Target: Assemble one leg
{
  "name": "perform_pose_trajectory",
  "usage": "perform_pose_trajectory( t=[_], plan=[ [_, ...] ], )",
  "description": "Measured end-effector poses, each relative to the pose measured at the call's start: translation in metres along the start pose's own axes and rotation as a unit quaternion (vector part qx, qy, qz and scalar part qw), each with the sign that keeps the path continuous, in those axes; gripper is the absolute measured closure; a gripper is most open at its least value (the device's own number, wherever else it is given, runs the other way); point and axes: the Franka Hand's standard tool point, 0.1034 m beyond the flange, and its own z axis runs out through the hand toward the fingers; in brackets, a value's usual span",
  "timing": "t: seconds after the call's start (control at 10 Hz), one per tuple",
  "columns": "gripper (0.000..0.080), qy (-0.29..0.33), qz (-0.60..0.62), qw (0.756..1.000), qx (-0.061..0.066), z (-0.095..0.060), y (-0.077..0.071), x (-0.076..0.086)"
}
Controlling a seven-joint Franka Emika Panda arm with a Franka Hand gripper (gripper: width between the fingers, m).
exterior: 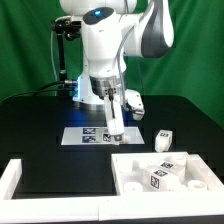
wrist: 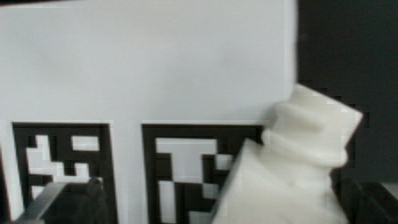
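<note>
A white leg (wrist: 294, 150) stands between my gripper's (wrist: 214, 208) fingers, close against one of them, tilted. Bare marker board shows between it and the other finger (wrist: 54, 197), so the jaws stand apart. In the exterior view my gripper (exterior: 113, 122) hangs low over the marker board (exterior: 90, 136), and the leg (exterior: 114, 118) reaches down to it. Another leg (exterior: 164, 140) stands on the black table to the exterior view's right. The large white panel (exterior: 135, 168) lies at the front right, with further tagged legs (exterior: 168, 175) on or against it.
A white bar (exterior: 10, 178) lies at the front on the exterior view's left. A small white part (exterior: 133, 101) is mounted on the gripper. The arm's base stands at the back before a green curtain.
</note>
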Motion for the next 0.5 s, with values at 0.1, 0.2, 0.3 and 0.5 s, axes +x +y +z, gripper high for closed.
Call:
perform_pose_trajectory(
  t=[0.1, 0.2, 0.3, 0.5],
  plan=[
    [0.0150, 0.001, -0.005, 1.000, -0.003, 0.0024, 0.0008, 0.0019],
    [0.0150, 0.001, -0.005, 1.000, -0.003, 0.0024, 0.0007, 0.0013],
    [0.0150, 0.001, -0.005, 1.000, -0.003, 0.0027, 0.0009, 0.0015],
    [0.0282, 0.001, -0.005, 1.000, -0.004, 0.0030, 0.0012, 0.0016]
  ],
)
